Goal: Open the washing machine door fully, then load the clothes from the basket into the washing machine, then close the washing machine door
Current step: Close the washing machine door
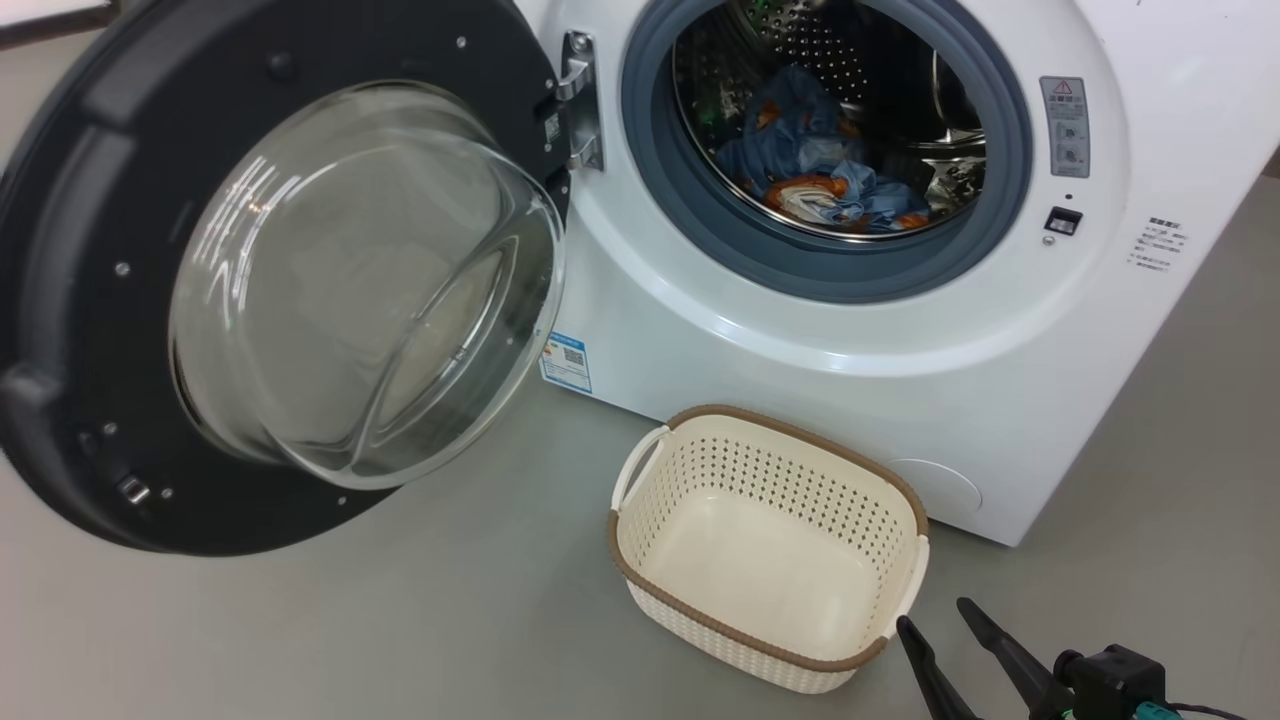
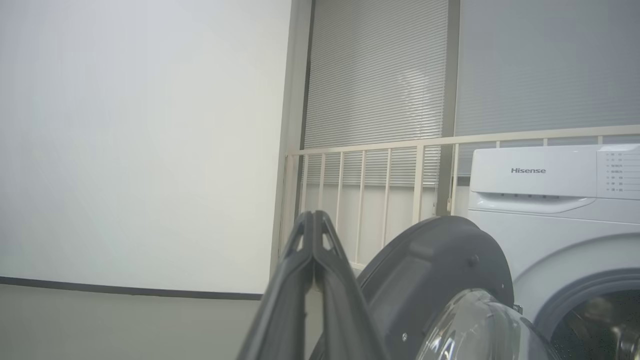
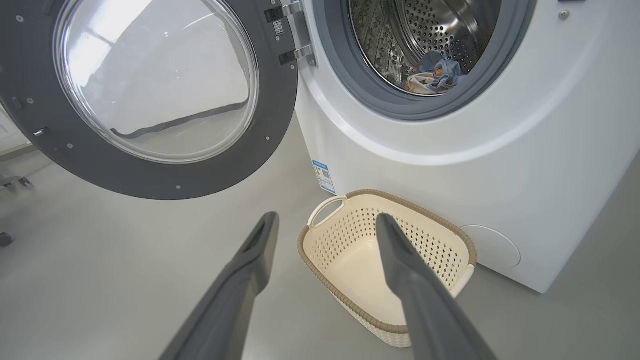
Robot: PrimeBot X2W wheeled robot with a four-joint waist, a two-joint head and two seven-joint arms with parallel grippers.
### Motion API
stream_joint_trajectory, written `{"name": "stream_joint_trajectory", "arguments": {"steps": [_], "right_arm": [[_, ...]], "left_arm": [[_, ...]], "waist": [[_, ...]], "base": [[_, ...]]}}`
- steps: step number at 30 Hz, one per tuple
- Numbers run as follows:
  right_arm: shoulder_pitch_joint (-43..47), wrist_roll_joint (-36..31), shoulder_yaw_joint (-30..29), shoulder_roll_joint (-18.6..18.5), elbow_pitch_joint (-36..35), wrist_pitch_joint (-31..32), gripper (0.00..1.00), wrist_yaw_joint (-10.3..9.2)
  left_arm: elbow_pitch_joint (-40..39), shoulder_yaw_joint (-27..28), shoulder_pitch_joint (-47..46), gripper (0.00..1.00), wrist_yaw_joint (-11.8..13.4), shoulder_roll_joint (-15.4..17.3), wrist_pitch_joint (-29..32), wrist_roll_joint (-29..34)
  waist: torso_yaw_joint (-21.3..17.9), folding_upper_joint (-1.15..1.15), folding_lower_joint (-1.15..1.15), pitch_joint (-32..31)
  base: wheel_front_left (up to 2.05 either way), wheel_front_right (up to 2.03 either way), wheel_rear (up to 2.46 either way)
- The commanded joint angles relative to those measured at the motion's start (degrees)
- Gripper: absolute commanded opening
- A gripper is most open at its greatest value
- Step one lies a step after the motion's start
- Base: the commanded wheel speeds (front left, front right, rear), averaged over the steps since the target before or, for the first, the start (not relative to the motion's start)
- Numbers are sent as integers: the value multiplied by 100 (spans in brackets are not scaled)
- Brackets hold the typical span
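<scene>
The white washing machine (image 1: 860,380) stands with its round black-rimmed door (image 1: 90,300) swung wide to the left. Blue clothes (image 1: 815,170) with orange prints lie inside the steel drum. On the floor in front sits the cream basket (image 1: 765,550), with nothing in it. My right gripper (image 1: 940,625) is open just right of the basket, raised well above the floor; in its wrist view the right gripper (image 3: 327,222) points over the basket (image 3: 350,260). My left gripper (image 2: 314,215) is shut on nothing, raised left of the door (image 2: 430,270).
A cream railing (image 2: 380,170) and grey blinds stand behind the machine (image 2: 550,200). A white wall fills the left side. Grey floor (image 1: 400,620) surrounds the basket. A blue label (image 1: 566,362) sticks to the machine's lower left front.
</scene>
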Motion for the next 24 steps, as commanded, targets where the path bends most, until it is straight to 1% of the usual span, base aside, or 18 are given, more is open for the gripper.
{"name": "stream_joint_trajectory", "arguments": {"steps": [1, 3, 6, 8, 10, 13, 15, 16, 18, 20, 22, 24], "right_arm": [[-51, -9, 70, -46, -166, -70, 100, 17], [-78, -23, 53, -53, -184, -70, 100, 17], [-88, -37, 23, -68, -196, -70, 100, 17], [-79, -41, 6, -81, -196, -70, 100, 17], [-83, -45, 16, -89, -201, -70, 100, 17], [-99, -66, -8, -89, -216, -70, 100, 17], [-106, -77, -20, -98, -227, -70, 100, 17], [-106, -77, -20, -98, -227, -70, 100, 17], [-114, -81, -26, -114, -230, -70, 100, 17], [-116, -83, -36, -122, -232, -70, 100, 17], [-111, -86, -35, -125, -237, -70, 100, 17], [-105, -90, -33, -121, -241, -70, 100, 17]], "left_arm": [[-1, 223, -391, 0, -12, 451, -29, -205], [227, 276, -643, 0, -13, 758, -29, -491], [753, 283, -1009, 0, -13, 1107, -29, -1066], [1244, 163, -1214, 0, -13, 1334, -29, -1550], [1848, -51, -1391, 0, -13, 1649, 61, -2121], [2632, -390, -1717, 0, -13, 2002, 611, -3077], [3026, -587, -1894, 0, -14, 2175, 1052, -3635], [3026, -587, -1894, 0, -14, 2175, 1052, -3635], [3332, -779, -2030, 0, -14, 2358, 1482, -4071], [3601, -939, -2147, 0, -14, 2473, 1945, -4486], [3790, -1128, -2193, 0, -14, 2609, 2344, -4753], [3926, -1255, -2260, 0, -14, 2672, 2770, -5076]], "waist": [[-83, 0, 0, 56], [-154, 0, 0, 119], [-232, 0, 0, 193], [-268, 0, 0, 223], [-321, 0, 0, 267], [-370, 0, 0, 338], [-396, 0, 0, 385], [-396, 0, 0, 385], [-421, 0, 0, 428], [-440, 0, 0, 460], [-459, 0, 0, 480], [-476, 0, 0, 495]], "base": [[0, 0, 0], [0, 0, 0], [0, 0, 0], [0, 0, 0], [0, 0, 0], [0, 0, 0], [0, 0, 0], [0, 0, 0], [0, 0, 0], [0, 0, 0], [0, 0, 0], [0, 0, 0]]}}
